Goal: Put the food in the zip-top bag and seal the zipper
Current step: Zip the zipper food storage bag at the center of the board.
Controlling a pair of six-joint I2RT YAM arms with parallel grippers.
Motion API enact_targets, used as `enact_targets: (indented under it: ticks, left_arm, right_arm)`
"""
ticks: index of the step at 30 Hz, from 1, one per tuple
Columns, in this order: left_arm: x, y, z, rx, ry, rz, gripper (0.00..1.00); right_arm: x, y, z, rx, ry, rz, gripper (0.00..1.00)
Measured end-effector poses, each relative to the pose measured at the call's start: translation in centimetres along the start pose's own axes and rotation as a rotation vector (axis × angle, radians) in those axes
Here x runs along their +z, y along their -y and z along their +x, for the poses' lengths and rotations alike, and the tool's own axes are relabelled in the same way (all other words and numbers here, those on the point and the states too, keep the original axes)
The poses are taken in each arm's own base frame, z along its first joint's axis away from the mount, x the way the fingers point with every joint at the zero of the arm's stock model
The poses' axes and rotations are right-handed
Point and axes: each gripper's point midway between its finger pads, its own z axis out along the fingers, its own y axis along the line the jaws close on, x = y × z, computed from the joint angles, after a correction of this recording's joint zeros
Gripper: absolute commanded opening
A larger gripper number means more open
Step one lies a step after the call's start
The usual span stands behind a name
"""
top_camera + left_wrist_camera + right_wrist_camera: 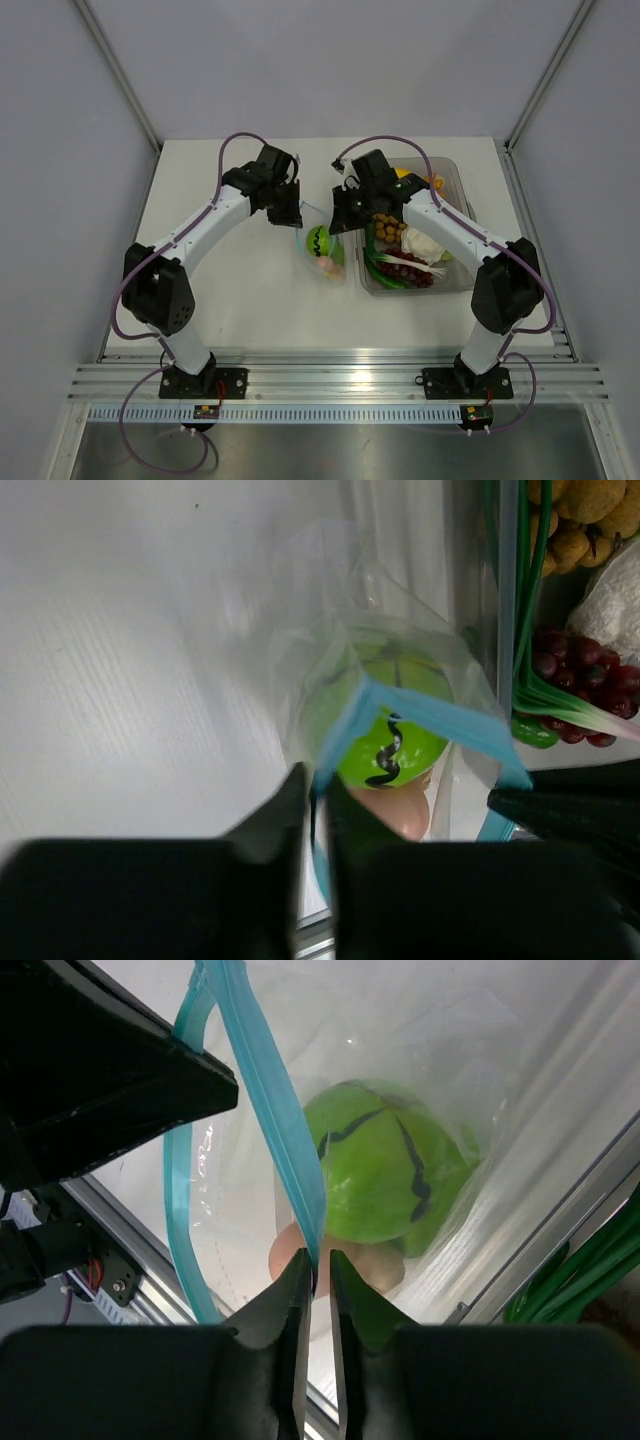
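Zip-top bag [323, 248], food [318, 240] inside: left gripper [318, 795] (11 o'clock) and right gripper [318, 1270] (1 o'clock) both clamped the zipper [275, 1130], presumably for sealing.

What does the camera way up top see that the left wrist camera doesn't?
Only the top camera shows the left arm and the right arm whole, down to their bases, and the whole clear tub. Only the left wrist camera shows, close up, the left end effector pinching the blue zipper of the bag. Both show the green round piece and the pink piece inside the bag, plus the dark grapes in the tub.
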Motion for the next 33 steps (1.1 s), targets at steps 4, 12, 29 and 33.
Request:
enact_targets:
  ticks: [4, 12, 29, 33]
  left_arm:
    - [0.4, 0.4, 0.1, -0.059, -0.015, 0.018, 0.00]
    - [-2.7, 0.7, -0.2, -0.316, 0.049, 0.051, 0.00]
    - [-3.1, -0.5, 1.0, -0.516, 0.057, 0.023, 0.00]
    - [-3.0, -0.6, 1.0, -0.519, 0.059, 0.022, 0.00]
  right_arm:
    - [-0.6, 0.0, 0.0, -0.015, 0.007, 0.005, 0.78]
    - [-9.4, -2.9, -1.1, -0.156, 0.285, -0.028, 0.74]
    - [-4.7, 0.9, 9.9, -0.391, 0.432, -0.052, 0.57]
    - [-4.0, -0.8, 9.0, -0.446, 0.491, -0.081, 0.55]
